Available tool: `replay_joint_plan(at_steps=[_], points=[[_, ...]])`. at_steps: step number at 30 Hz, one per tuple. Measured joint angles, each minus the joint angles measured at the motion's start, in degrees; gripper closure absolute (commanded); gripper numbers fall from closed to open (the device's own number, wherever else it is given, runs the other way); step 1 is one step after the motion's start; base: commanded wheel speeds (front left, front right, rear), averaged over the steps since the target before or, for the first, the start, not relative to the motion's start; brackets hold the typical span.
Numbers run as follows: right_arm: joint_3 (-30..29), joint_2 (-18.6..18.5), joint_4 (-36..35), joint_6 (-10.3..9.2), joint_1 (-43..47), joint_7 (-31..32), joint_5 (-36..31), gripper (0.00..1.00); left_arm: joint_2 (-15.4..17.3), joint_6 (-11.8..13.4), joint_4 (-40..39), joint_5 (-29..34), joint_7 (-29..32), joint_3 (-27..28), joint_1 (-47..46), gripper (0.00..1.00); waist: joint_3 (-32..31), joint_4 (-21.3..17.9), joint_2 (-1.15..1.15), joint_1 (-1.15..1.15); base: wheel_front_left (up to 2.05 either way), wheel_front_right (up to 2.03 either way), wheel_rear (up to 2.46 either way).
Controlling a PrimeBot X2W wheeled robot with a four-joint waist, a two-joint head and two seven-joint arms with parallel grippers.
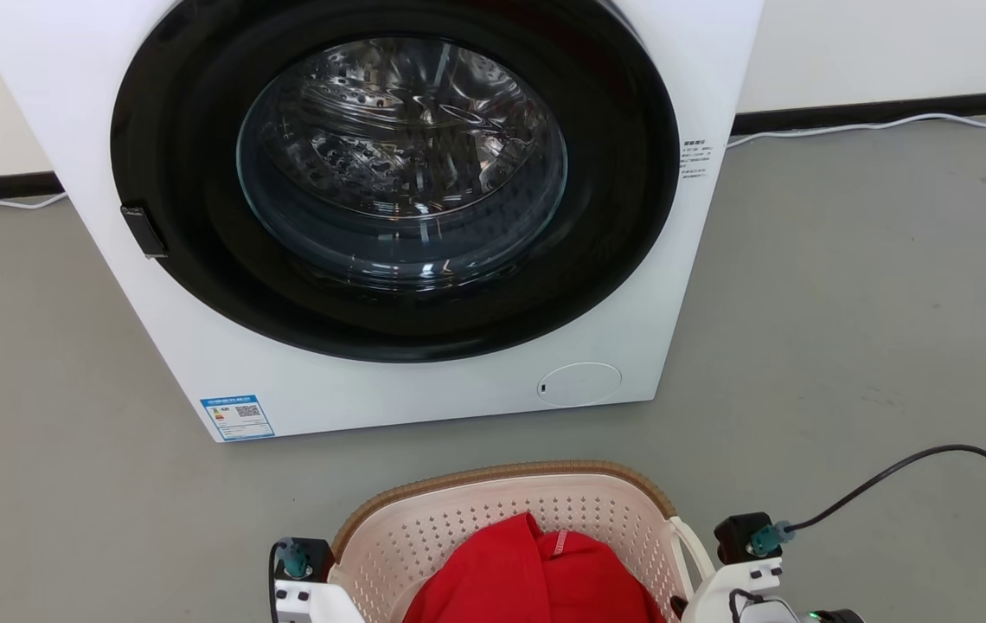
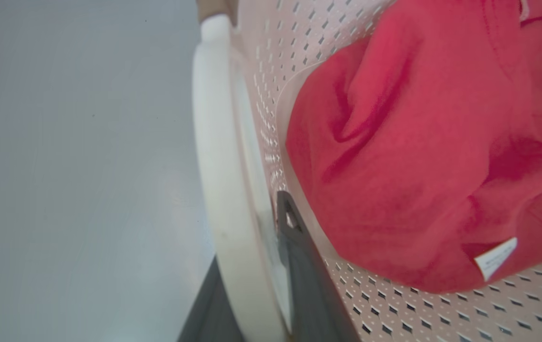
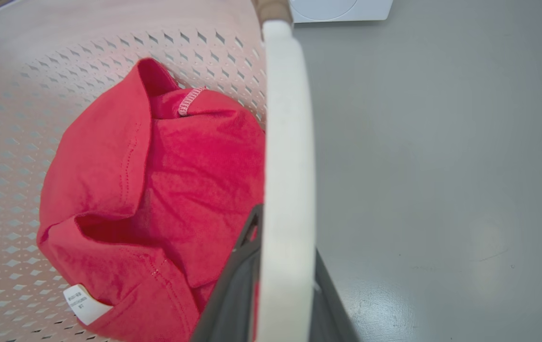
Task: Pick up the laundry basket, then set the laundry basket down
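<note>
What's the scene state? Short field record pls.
basket: on floor side nearest robot, in front of washer
contents: red garment
left hand: fingers astride left handle
right hand: fingers astride right handle
washer door: shut
lifted: cannot tell

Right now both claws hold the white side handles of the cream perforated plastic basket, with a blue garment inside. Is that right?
No: the crumpled cloth garment is red, not blue, as the right wrist view shows. The left claw and right claw do hold the white side handles of the cream perforated plastic basket.
</note>
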Motion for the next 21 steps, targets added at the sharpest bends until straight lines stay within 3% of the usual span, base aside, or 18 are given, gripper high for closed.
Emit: replay_joint_plan(at_steps=[21], points=[[2.81, 0.02, -0.05, 0.00, 0.01, -0.29, 3.37, 1.00, 0.30, 0.05, 0.00, -0.62, 0.32, -1.02, -0.01, 1.00, 0.04, 0.34, 0.00, 0.00, 0.00, 0.00, 0.00]])
